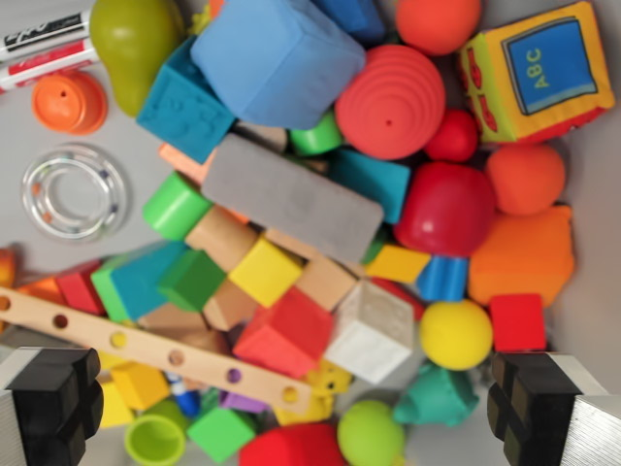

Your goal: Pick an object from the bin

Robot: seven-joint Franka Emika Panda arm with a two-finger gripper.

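Grey bin [29, 194] brims with toys; fingers [301, 408] hang spread wide and empty above, probably choosing; next, descend onto the white cube [372, 330].

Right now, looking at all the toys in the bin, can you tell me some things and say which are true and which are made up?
1. A grey block lies on top of other toys. True.
2. The soft cube with ABC on it is at the wrist view's left. False: it is at the upper right.
3. The clear ring lies on bare bin floor. True.
4. The yellow ball is held between the jaws. False: the gripper is open and holds nothing.
5. The wooden strip has holes. True.
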